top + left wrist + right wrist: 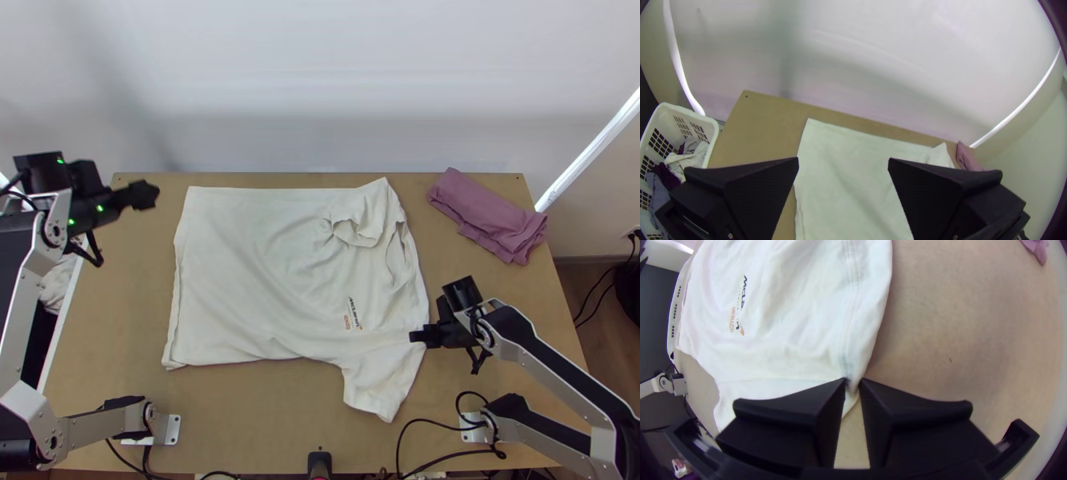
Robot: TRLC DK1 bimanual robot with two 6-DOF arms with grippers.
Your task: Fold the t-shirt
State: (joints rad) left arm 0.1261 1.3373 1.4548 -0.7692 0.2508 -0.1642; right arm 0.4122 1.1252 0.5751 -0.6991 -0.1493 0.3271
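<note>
From the top view, the white cotton t-shirt with a small chest print (264,272) lies spread across the light wooden table (504,372), its far sleeve bunched inward and its near sleeve angled out. My right gripper (416,334) is at the shoulder edge by that near sleeve, probably to steady or draw out the shoulder before a fold. My left gripper (152,194) hangs off beyond the hem side, leaving the cloth free. A folded mauve cloth (488,212) sits at the far right, where a wide swing could catch it; thin black cables (416,424) loop near the sleeve.

In the left wrist view, my left fingers are spread wide, holding nothing; a white plastic laundry basket (684,109) with clothes stands beside the table.

In the right wrist view, my right fingertips pinch the shirt's edge.
</note>
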